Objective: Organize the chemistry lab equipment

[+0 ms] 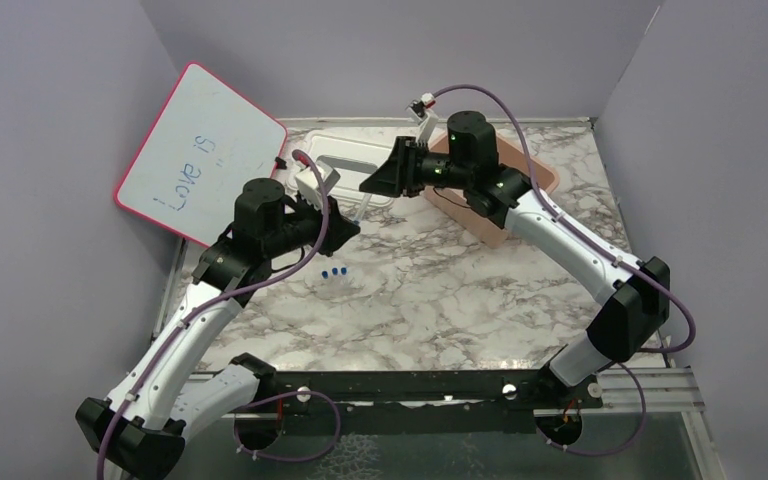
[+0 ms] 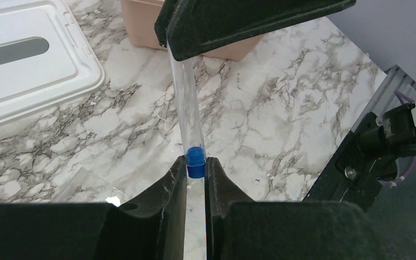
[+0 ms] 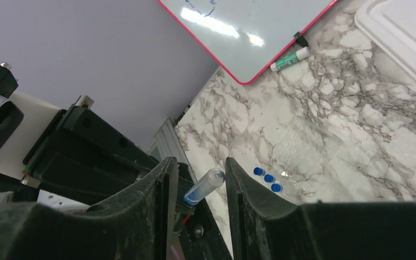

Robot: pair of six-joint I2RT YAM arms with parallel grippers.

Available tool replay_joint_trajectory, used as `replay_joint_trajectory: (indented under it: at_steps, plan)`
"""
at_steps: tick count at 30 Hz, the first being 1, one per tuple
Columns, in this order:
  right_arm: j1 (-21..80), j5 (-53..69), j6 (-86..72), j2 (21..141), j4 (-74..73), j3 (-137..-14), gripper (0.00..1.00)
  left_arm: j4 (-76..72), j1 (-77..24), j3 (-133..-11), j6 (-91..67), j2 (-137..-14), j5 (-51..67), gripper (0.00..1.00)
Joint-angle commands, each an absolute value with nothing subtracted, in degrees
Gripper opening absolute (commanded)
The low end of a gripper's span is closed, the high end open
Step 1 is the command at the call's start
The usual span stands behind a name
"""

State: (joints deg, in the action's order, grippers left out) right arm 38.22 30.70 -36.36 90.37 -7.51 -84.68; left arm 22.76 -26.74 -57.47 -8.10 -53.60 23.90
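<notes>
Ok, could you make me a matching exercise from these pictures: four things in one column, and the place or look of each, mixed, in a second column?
Things
1. glass tube
2. three blue caps
3. whiteboard
4. beige bin

Place or look
A. pink frame, handwriting on it
B. at the back right of the marble table
C. its blue-capped end clamped between the left fingers
D. in a short row on tubes in a clear rack

Pairs: 1-C, 2-D, 3-A, 4-B
</notes>
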Motion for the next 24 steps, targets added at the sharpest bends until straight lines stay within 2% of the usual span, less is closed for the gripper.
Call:
replay_joint_trajectory:
  at_steps: [1,10,16,18,22,24]
  plan:
    - [37.76,43.08,-36.56,90.16,-10.44,-85.22,0.40,24.11,-26.72,-59.24,-4.74,-53.75,27.45,0.00]
    - [37.19,44.73,-39.58,89.41,-7.38,-81.53,0.34,24.04,-26.72,-59.11,-4.13,-52.56,29.93,0.00]
    - [35.97,44.20,-46.89,88.64,1.43,-78.14,0.11,23.93,-26.72,-59.92,-5.38,-52.20,30.67,0.01]
    - [35.41,42.99,-52.56,87.13,8.98,-74.16,0.08,23.03,-26.72,-60.27,-7.59,-52.05,30.53,0.11]
    - [33.93,37.52,-63.53,83.69,21.64,-66.36,0.08,14.77,-26.72,-58.69,-20.36,-50.96,26.76,0.51]
    - [33.39,33.68,-68.50,81.99,27.76,-62.71,0.08,11.08,-26.72,-57.78,-28.49,-50.51,21.78,0.63]
